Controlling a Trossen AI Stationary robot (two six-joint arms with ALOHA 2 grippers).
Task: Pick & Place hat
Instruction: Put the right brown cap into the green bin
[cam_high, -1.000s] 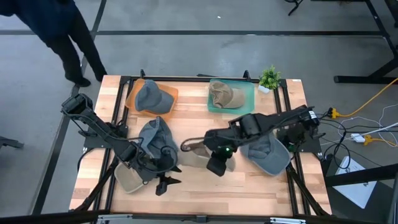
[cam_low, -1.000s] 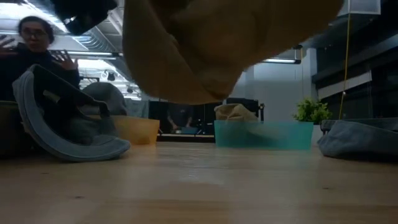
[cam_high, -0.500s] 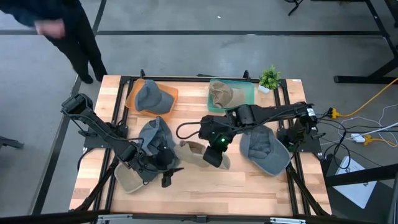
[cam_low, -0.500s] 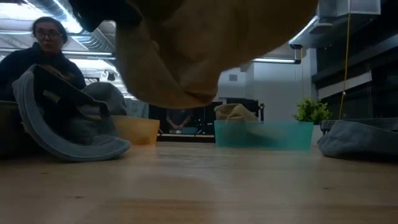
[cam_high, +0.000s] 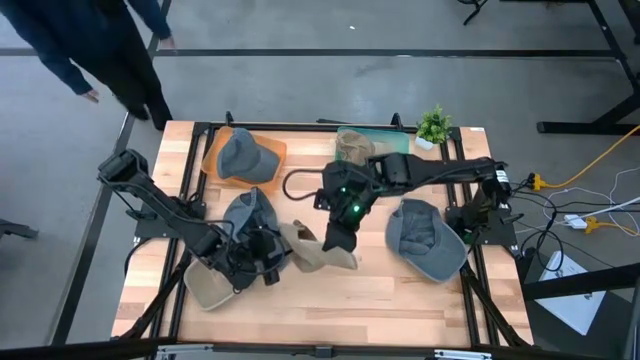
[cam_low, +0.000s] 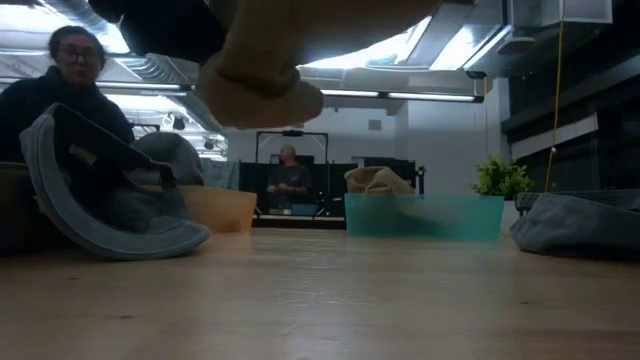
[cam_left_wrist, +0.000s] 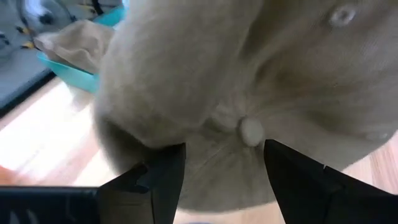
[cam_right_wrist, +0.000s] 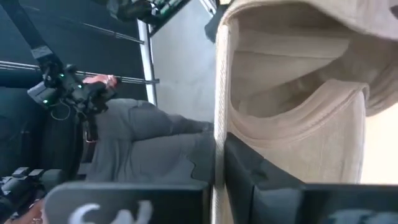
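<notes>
Right gripper (cam_high: 334, 240): I see it clamped on the edge of the beige cap (cam_high: 318, 252), over the middle of the table; in the right wrist view its dark fingers (cam_right_wrist: 239, 171) pinch the cap's band.
Beige cap: hanging from that grip, lifted off the wood. In the low view its fabric (cam_low: 262, 88) dangles at the top of the picture with clear space under it.
Left gripper (cam_high: 268, 268): I read it as part open, low on the left half of the table, just beside the beige cap. In the left wrist view its two fingers (cam_left_wrist: 160, 176) stand apart with the cap's crown (cam_left_wrist: 249, 93) filling the view right in front of them; I cannot tell whether they touch it.
Teal tray (cam_high: 395, 145): at the far edge, right of centre, with a tan cap (cam_high: 352, 148) in it.
Orange tray (cam_high: 272, 152): far left, holding a grey cap (cam_high: 243, 157).
Other caps: a grey one (cam_high: 246, 218) beside the left arm, another grey one (cam_high: 425, 240) on the right side.
Potted plant (cam_high: 434, 125): far right corner.
Table (cam_high: 400, 295): pale wood planks.
Person (cam_high: 100, 50): standing beyond the far left corner.
</notes>
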